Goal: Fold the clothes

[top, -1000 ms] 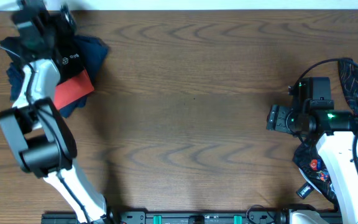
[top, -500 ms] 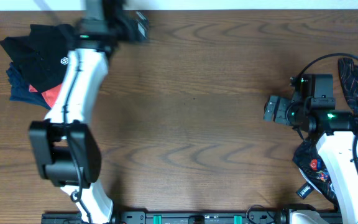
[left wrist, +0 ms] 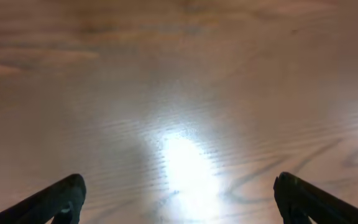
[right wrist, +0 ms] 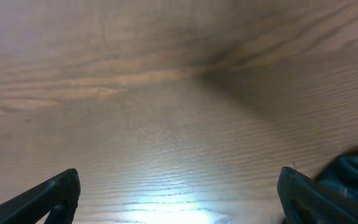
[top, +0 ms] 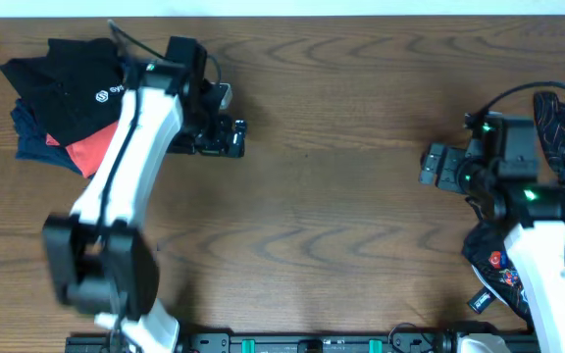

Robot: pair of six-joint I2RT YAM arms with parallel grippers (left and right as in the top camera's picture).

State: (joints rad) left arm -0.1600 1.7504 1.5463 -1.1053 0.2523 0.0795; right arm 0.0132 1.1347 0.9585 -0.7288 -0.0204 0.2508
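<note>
Brown wood makes up the table. At its far left corner lies a black garment with a small white logo. It sits on top of a red piece and a dark blue piece, which stick out on the near side.

The left end effector is over bare wood, near these clothes and to their right. It does not touch them. In the left wrist view its fingers are wide apart and hold nothing.

The right end effector is over the right part of the table and points left. Its fingers are also spread wide with only wood between them.

More dark clothes with thin-line print lie loose at the right edge, partly under the right arm. A bit of dark cloth shows by the right finger.
</note>
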